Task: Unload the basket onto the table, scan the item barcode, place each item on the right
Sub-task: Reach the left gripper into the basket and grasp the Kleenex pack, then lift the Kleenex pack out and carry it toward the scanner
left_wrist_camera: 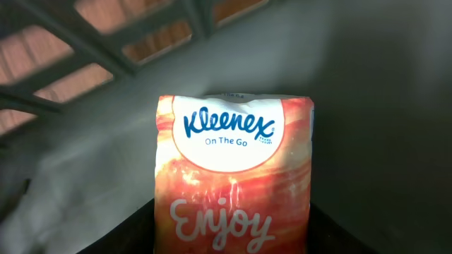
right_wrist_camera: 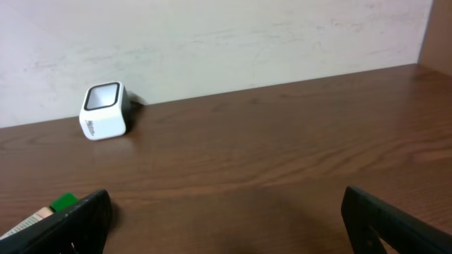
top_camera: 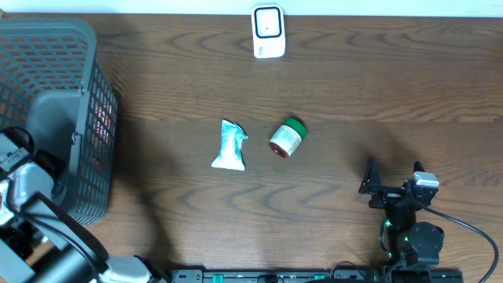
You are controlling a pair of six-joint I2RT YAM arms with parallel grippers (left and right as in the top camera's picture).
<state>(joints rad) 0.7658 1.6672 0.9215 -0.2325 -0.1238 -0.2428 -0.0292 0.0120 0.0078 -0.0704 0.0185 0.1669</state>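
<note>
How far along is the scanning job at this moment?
Done: no scan is shown; a tissue pack and a jar lie on the table. In hand: the left gripper sits around a Kleenex pack inside the basket, grip uncertain. Left: lift it out and show its barcode to the scanner. The right gripper is open.

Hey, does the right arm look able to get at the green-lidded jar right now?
Probably yes. Only bare table lies between the right arm and the green-lidded jar, and its jaws stand open.
</note>
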